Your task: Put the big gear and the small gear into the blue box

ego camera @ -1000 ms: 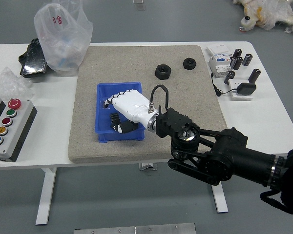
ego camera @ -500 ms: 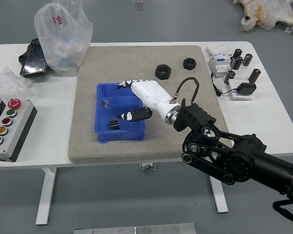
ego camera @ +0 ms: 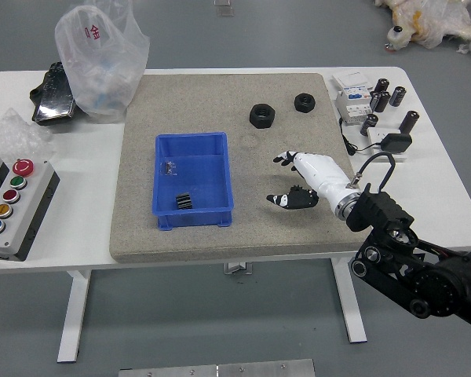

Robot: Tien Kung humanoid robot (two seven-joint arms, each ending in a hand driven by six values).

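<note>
Clear of blue box [ego camera: 218, 210]
Hovering inside worktop's [ego camera: 424, 204] near edge with right hand [ego camera: 317, 173] empty, fingers spread; moving away from box wall.

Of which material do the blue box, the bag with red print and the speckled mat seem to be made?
The blue box looks like smooth moulded plastic, with one even colour. The bag seems thin plastic film, being creased and partly see-through. The mat has a matte, grainy surface; perhaps felt or rubber, the picture leaves this open.
</note>
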